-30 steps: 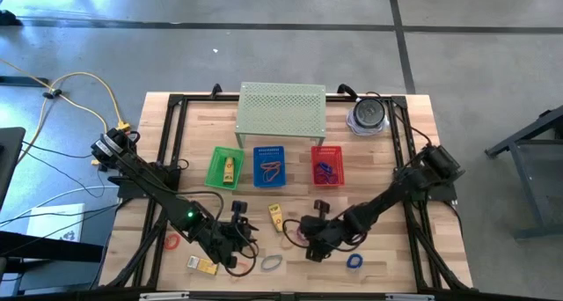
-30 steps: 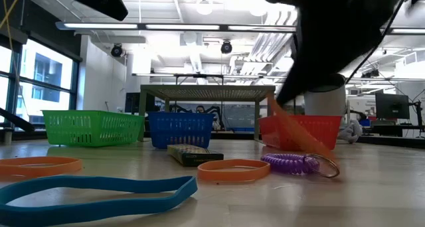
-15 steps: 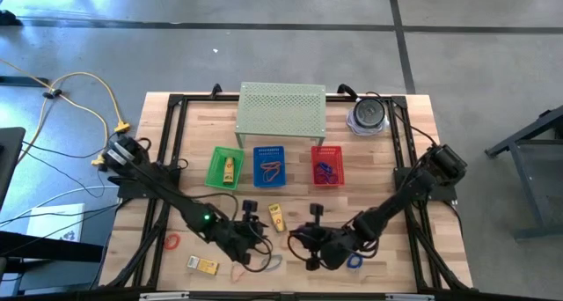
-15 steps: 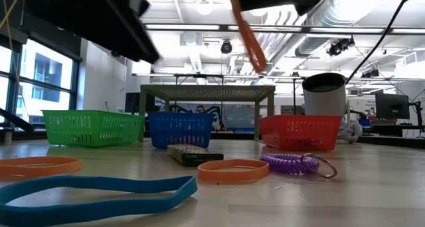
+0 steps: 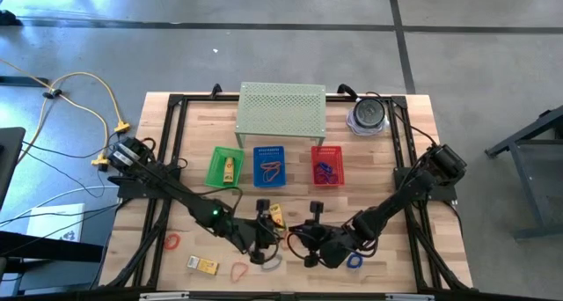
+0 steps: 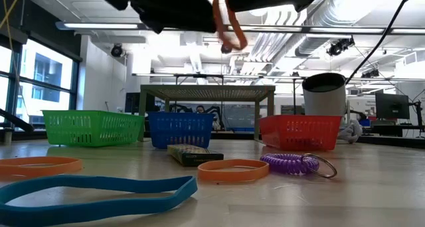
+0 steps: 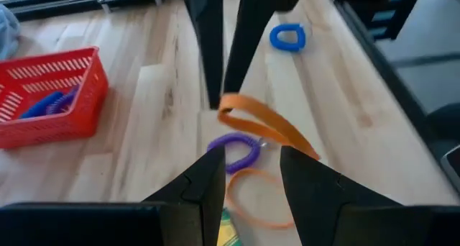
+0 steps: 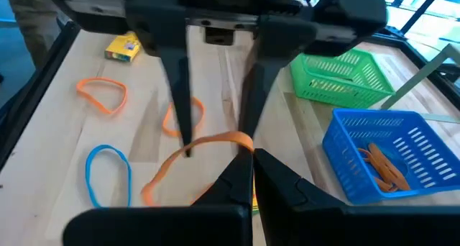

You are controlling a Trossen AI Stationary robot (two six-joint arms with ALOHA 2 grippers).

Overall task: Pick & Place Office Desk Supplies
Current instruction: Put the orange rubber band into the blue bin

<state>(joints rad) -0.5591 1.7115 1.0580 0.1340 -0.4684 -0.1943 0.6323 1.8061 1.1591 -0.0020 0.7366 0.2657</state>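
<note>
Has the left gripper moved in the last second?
Yes. In the high view the left gripper has shifted rightward, away from the yellow packet, toward the right gripper.

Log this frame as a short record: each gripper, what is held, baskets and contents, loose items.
right gripper: shut on orange rubber band, lifted above table
left gripper: open, facing that band
green basket: yellow packet
blue basket: orange bands
red basket: blue and purple loops
loose: purple coil, blue band, yellow packet on table
</note>
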